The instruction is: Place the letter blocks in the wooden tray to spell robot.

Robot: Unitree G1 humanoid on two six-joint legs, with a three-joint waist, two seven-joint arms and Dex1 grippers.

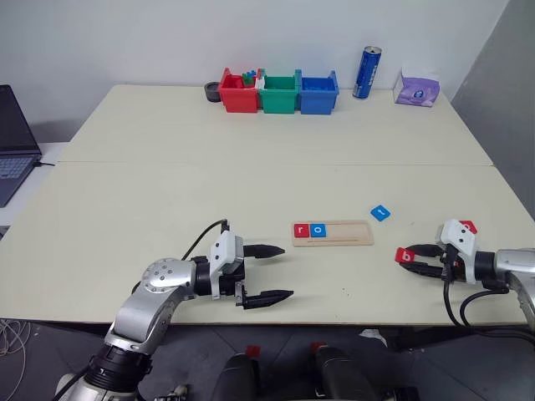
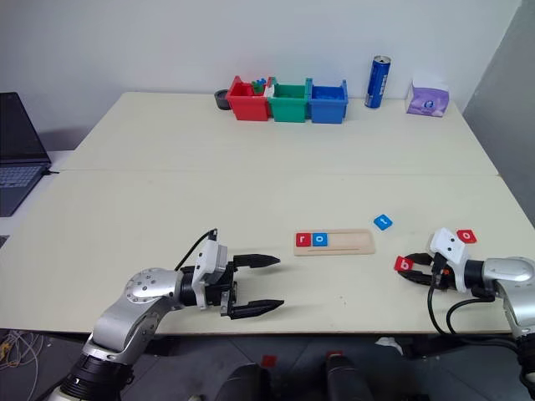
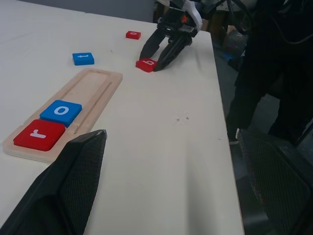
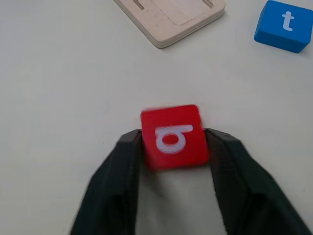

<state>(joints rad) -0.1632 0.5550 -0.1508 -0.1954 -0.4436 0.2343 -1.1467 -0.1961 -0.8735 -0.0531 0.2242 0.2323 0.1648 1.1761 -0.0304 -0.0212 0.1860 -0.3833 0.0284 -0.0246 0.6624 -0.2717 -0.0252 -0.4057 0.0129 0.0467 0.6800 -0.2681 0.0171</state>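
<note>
The right gripper (image 4: 173, 147) clamps the red b block (image 4: 172, 134) right of the wooden tray (image 1: 351, 234), seemingly near its fingertips, so lifting might let it slip. The left gripper (image 1: 272, 271) stands apart.

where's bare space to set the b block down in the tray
The wooden tray is bare to the right of the red r and blue o. Crowded near the right claw: red b, blue t.

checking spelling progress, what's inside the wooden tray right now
The wooden tray holds a red r block and a blue o block side by side at its left end. The remaining slots are bare wood; nothing covers them.
</note>
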